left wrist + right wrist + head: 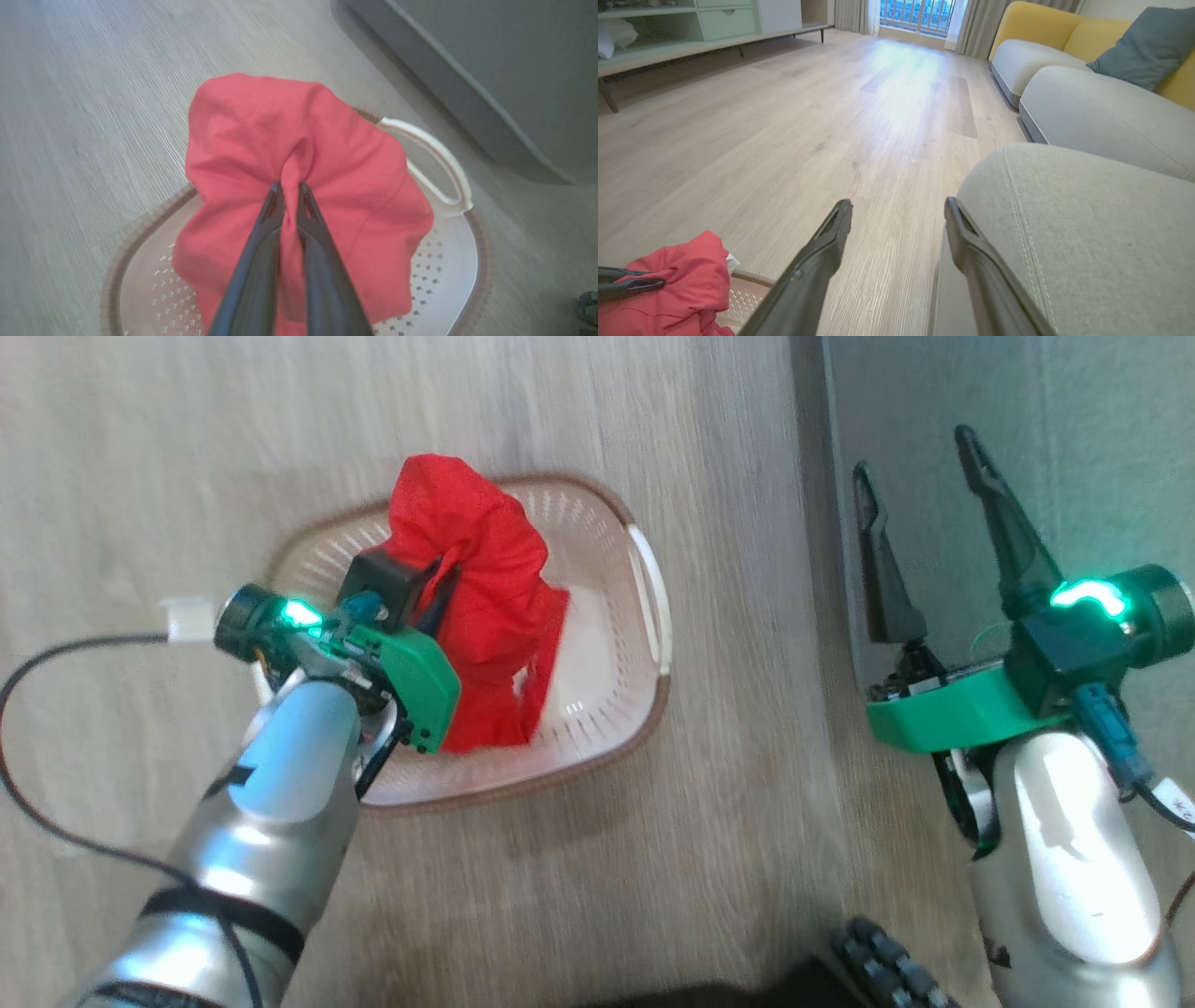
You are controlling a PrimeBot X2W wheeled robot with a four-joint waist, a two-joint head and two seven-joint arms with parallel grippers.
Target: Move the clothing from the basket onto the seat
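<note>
A red piece of clothing (485,588) hangs bunched over the cream basket (616,728), which stands on the wood floor. My left gripper (290,187) is shut on a pinched fold of the clothing (299,158), lifted above the basket's bottom (444,270). From the right wrist view the same red clothing (677,284) sits at the lower left with the left gripper's fingers (630,284) on it. My right gripper (920,462) is open over the edge of the grey seat (1074,448), nothing between its fingers. The seat (1087,242) fills the right of the right wrist view.
A black cable (56,663) with a white plug (187,618) runs to the camera on my left gripper. Further grey sofa cushions (1101,112) with yellow backs and a blue pillow (1143,46) stand beyond. A low shelf unit (691,28) lines the far left.
</note>
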